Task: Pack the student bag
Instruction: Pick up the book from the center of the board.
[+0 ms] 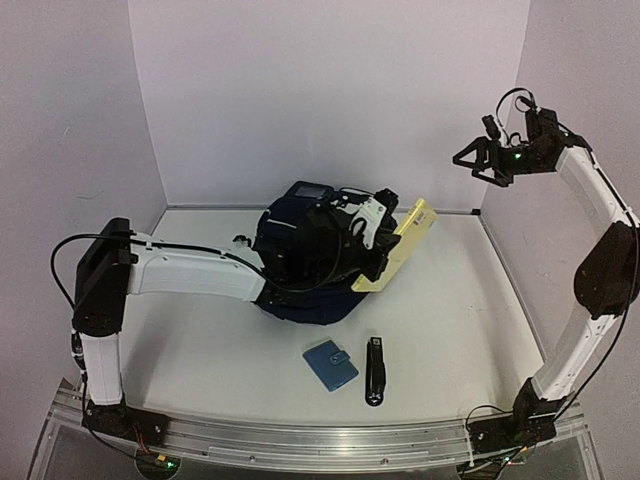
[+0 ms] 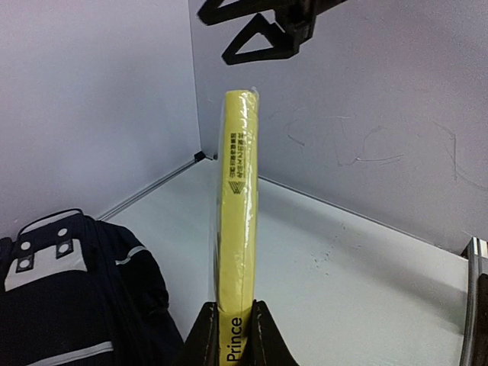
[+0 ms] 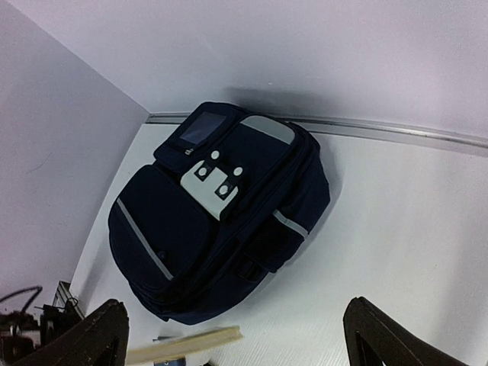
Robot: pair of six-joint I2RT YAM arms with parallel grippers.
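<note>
Two arms, one of each item; left gripper (image 2: 233,337) sits over the large dark navy fabric backpack with thin white stripes (image 1: 278,232), which lies rear-centre on the white table (image 1: 200,340), partly hidden by that arm; jaws pinched narrow on the spine of a slim yellow paperback book (image 1: 408,243), tilted just right of the bag; spine reads "Prince", smaller print illegible. In front of the bag: small light-blue snap wallet (image 1: 330,363), black bar-shaped tool (image 1: 375,370) just right of it, not touching; right gripper (image 1: 476,165) hangs high by the right wall, jaws spread wide, holding nothing.
</note>
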